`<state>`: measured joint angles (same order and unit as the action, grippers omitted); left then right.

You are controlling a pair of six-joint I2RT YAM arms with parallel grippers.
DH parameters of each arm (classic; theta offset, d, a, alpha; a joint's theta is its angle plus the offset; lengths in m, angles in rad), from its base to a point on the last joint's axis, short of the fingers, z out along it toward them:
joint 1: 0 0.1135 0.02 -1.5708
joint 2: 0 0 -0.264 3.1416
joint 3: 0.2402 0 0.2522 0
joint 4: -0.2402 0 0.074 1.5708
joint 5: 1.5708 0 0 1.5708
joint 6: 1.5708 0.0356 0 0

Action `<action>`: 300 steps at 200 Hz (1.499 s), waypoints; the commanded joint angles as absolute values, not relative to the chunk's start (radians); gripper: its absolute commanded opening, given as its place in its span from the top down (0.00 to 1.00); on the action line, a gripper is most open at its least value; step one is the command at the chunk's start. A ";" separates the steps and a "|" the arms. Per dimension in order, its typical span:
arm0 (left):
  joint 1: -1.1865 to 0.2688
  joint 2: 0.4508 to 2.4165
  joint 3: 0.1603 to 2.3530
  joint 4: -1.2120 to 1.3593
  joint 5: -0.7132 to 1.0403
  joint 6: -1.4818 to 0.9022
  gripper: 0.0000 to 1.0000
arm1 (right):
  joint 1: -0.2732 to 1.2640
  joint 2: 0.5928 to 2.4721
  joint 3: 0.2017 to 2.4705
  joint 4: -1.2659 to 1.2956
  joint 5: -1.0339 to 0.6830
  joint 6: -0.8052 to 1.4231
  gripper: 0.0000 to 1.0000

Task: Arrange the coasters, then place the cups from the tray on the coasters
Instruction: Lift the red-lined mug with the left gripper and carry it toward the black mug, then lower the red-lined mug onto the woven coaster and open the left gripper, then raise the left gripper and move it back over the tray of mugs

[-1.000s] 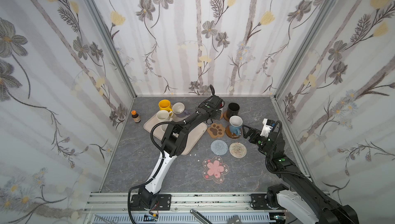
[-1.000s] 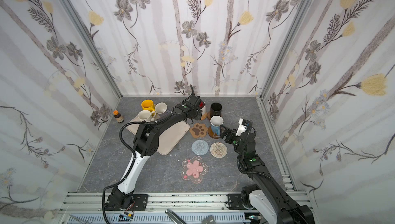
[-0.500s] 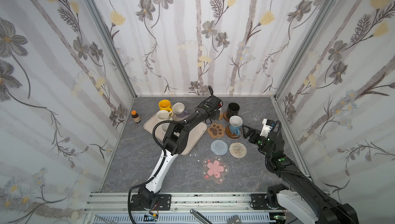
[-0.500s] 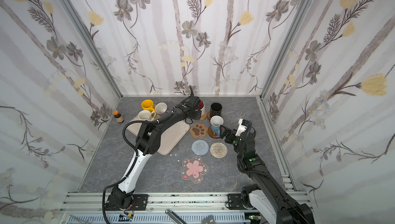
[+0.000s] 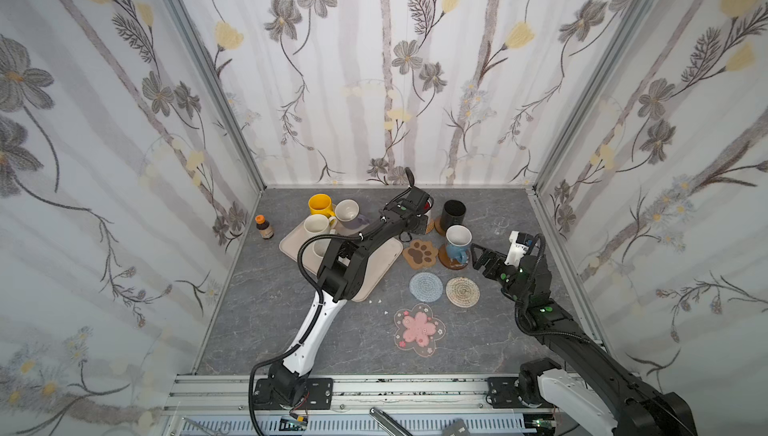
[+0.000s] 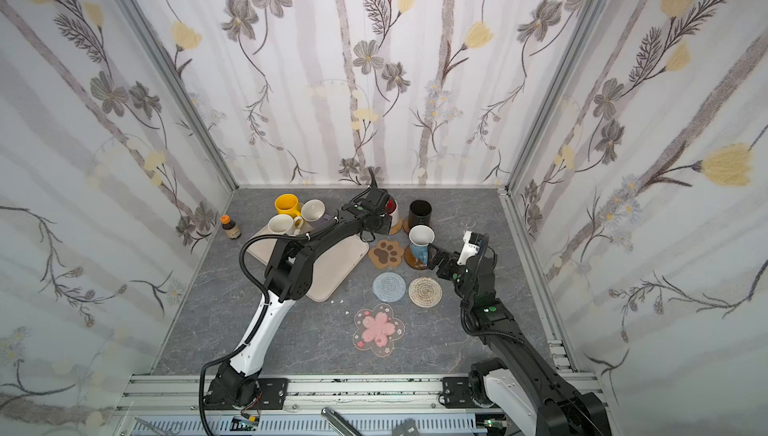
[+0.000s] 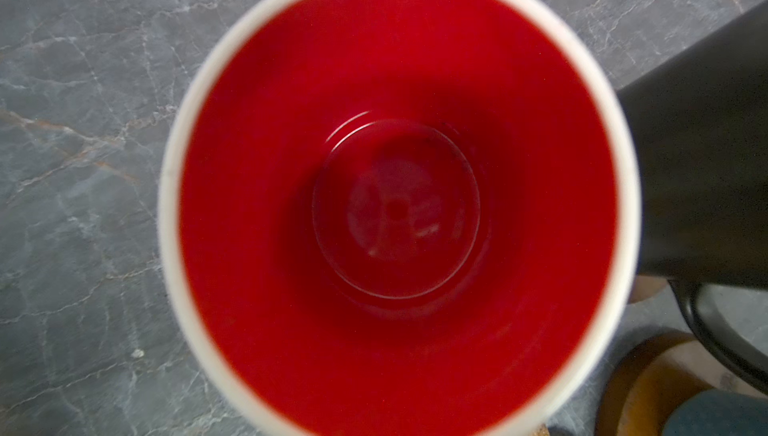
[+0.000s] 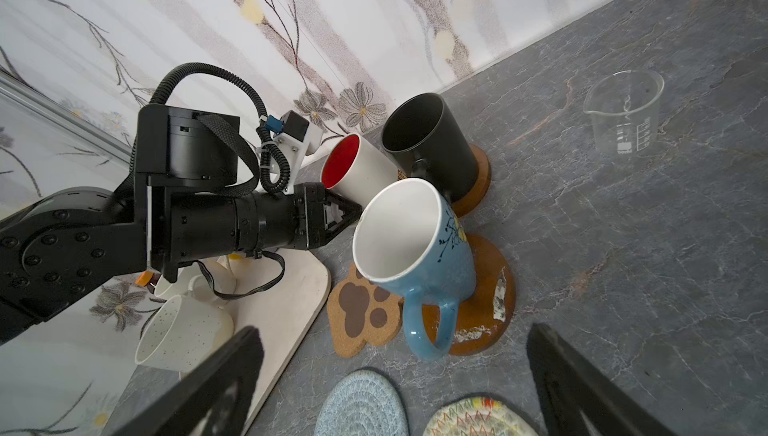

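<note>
While right end effector (image 5: 476, 256) gapes, left end effector (image 8: 350, 212) holds glossy red-lined mug (image 7: 395, 122).

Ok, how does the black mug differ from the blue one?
The black mug is black inside and out; the blue mug is white inside. The black mug is straight-sided; the blue mug flares toward its rim. The black mug stands nearer the back wall than the blue mug. Both stand upright, each on its own brown wooden round coaster.
</note>
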<state>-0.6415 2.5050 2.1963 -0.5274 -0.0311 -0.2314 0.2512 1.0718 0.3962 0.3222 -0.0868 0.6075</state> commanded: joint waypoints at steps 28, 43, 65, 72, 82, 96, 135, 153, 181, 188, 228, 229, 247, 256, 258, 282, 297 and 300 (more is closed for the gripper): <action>-0.641 2.491 2.197 -0.493 -0.049 -0.230 0.61 | 0.252 1.065 0.406 0.352 -0.078 0.601 0.00; -0.642 2.489 2.199 -0.492 -0.051 -0.232 0.54 | 0.253 1.063 0.406 0.352 -0.077 0.601 0.00; -0.641 2.481 2.204 -0.492 -0.051 -0.234 0.45 | 0.252 1.058 0.405 0.349 -0.078 0.599 0.00; -0.642 2.478 2.207 -0.492 -0.052 -0.236 0.42 | 0.252 1.057 0.405 0.348 -0.080 0.597 0.00; -0.642 2.470 2.212 -0.492 -0.051 -0.239 0.38 | 0.252 1.055 0.405 0.348 -0.083 0.596 0.00; -0.642 2.449 2.212 -0.493 -0.054 -0.245 0.34 | 0.253 1.048 0.410 0.345 -0.094 0.582 0.00; -0.641 2.332 2.177 -0.492 -0.073 -0.269 0.27 | 0.259 1.029 0.438 0.298 -0.115 0.540 0.00; -0.641 2.260 2.140 -0.491 -0.084 -0.278 0.27 | 0.266 1.028 0.456 0.272 -0.116 0.530 0.00; -0.641 2.130 2.039 -0.491 -0.121 -0.288 0.28 | 0.318 1.030 0.510 0.216 -0.094 0.495 0.00; -0.641 2.094 2.005 -0.491 -0.137 -0.293 0.28 | 0.343 1.036 0.532 0.194 -0.072 0.485 0.00; -0.624 1.886 1.752 -0.480 -0.220 -0.340 0.28 | 0.483 1.112 0.647 0.122 -0.014 0.460 0.00; -0.623 1.882 1.744 -0.480 -0.222 -0.341 0.28 | 0.484 1.113 0.648 0.122 -0.014 0.460 0.00; -0.596 1.782 1.609 -0.454 -0.231 -0.362 0.38 | 0.526 1.161 0.691 0.107 -0.013 0.459 0.00; -0.576 1.731 1.541 -0.438 -0.221 -0.372 0.44 | 0.542 1.182 0.707 0.103 -0.012 0.459 0.00; -0.571 1.724 1.527 -0.434 -0.219 -0.374 0.45 | 0.547 1.186 0.711 0.103 -0.011 0.460 0.00; -0.510 1.618 1.398 -0.420 -0.202 -0.382 0.49 | 0.580 1.233 0.744 0.108 -0.008 0.462 0.00; -0.486 1.573 1.350 -0.422 -0.209 -0.368 0.46 | 0.596 1.263 0.770 0.113 -0.008 0.465 0.00; -0.483 1.568 1.343 -0.422 -0.209 -0.365 0.45 | 0.599 1.270 0.780 0.115 -0.007 0.465 0.00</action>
<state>-0.5072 1.6199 1.3964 -0.4561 -0.1917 -0.3637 0.5785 1.2316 0.7341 0.1055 -0.0250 0.4694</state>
